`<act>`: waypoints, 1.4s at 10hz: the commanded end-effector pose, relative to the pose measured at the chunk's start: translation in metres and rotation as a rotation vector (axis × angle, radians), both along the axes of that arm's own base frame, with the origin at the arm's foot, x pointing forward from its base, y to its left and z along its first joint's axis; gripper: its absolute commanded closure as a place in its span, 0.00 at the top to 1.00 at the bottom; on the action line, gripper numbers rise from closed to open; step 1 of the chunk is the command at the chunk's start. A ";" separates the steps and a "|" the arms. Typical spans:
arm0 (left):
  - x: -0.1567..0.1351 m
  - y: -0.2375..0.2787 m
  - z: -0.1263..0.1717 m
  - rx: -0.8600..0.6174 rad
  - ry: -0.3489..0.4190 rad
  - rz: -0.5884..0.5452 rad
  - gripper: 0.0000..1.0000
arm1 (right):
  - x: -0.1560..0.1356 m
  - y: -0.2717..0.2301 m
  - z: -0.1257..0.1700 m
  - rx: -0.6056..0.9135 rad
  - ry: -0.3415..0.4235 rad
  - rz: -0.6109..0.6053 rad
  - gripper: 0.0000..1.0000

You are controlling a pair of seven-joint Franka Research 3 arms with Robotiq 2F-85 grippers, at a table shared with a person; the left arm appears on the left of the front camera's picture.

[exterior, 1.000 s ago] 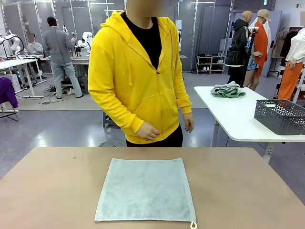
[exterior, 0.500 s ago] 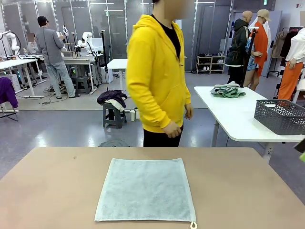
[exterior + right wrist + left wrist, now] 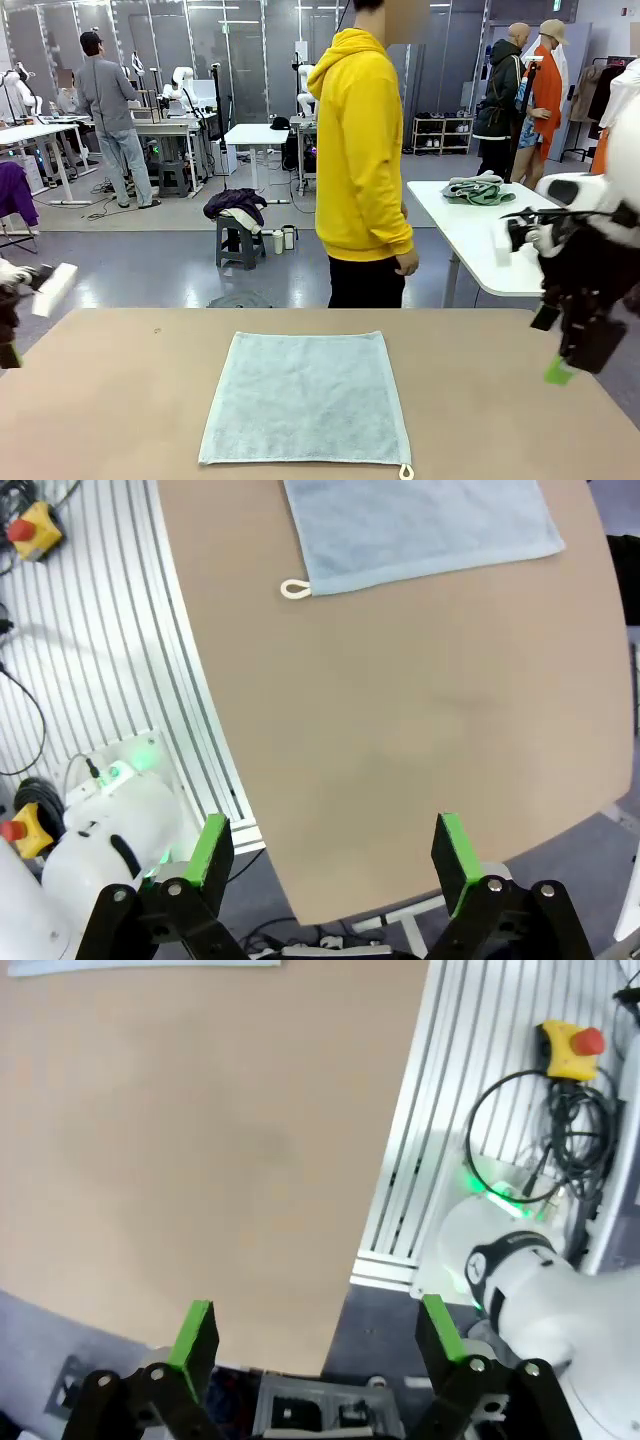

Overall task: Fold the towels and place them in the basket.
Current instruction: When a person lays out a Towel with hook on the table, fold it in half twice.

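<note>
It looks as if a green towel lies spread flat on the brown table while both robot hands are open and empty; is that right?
Not quite: the towel is light grey-blue, not green, as the front view shows. The rest holds: it lies spread flat on the brown table, and the left hand and right hand are both open and empty.

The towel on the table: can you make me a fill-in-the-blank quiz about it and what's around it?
The brown table holds ___ towel.
The right arm's fingers have ___ pads.
The left arm's fingers stand ___, holding nothing.
The person wears a hoodie coloured ___.
Missing: one, green, open, yellow.
</note>
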State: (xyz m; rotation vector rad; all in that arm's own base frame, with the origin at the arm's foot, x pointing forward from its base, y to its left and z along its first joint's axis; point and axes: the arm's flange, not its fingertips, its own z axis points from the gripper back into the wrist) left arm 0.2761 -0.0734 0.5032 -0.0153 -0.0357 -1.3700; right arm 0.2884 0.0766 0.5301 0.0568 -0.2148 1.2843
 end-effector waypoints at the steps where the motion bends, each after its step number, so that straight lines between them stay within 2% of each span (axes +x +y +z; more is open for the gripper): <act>1: 0.017 -0.012 -0.014 -0.025 -0.001 0.018 1.00 | 0.015 0.016 -0.018 -0.007 0.010 -0.013 1.00; 3: 0.022 -0.021 -0.026 -0.055 0.004 -0.016 1.00 | 0.026 0.028 -0.036 -0.017 0.009 -0.021 1.00; 5: 0.024 -0.014 -0.027 -0.125 0.002 0.003 1.00 | 0.030 0.022 -0.040 0.025 0.028 -0.052 1.00; 6: 0.022 -0.022 -0.024 -0.053 0.023 -0.024 1.00 | 0.023 0.032 -0.035 -0.005 0.018 0.001 1.00; 10: 0.025 -0.019 -0.024 -0.076 0.024 -0.023 1.00 | 0.025 0.031 -0.038 0.009 0.022 0.007 1.00; 11: 0.026 -0.051 -0.029 -0.014 -0.039 -0.078 1.00 | 0.021 0.058 -0.044 -0.067 -0.011 0.111 1.00; 12: 0.032 -0.079 -0.039 -0.025 -0.053 -0.105 1.00 | 0.018 0.078 -0.049 -0.105 -0.052 0.158 1.00; 14: 0.043 -0.127 -0.073 -0.019 -0.063 -0.145 1.00 | 0.018 0.103 -0.073 -0.212 -0.075 0.218 1.00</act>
